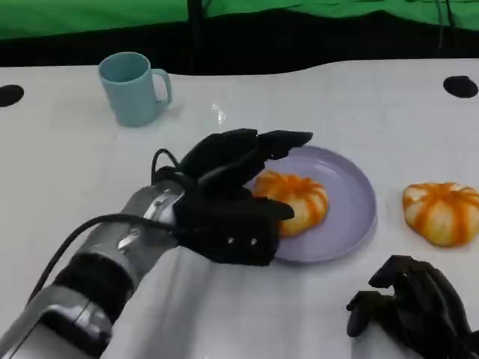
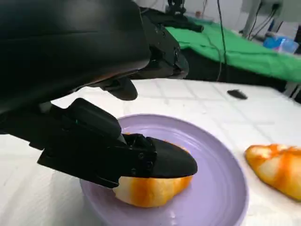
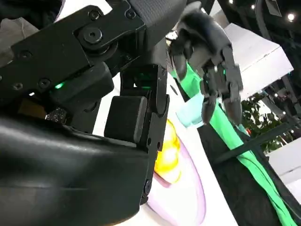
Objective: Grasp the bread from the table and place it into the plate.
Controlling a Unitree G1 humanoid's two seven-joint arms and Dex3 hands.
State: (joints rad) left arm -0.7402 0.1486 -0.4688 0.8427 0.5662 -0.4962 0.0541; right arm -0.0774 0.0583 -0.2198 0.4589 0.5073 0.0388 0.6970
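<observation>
The left hand (image 1: 232, 194), fingers apart around the bread (image 1: 296, 202) on the plate (image 1: 352, 202), hides its nine-o'clock half; the right hand (image 1: 408, 307) is curled, cut off.

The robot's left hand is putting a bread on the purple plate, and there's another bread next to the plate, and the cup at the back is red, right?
Almost. The cup is light blue, not red, as the head view shows. The rest holds: the left hand is at the bread on the purple plate, and another bread lies on the table beside the plate.
</observation>
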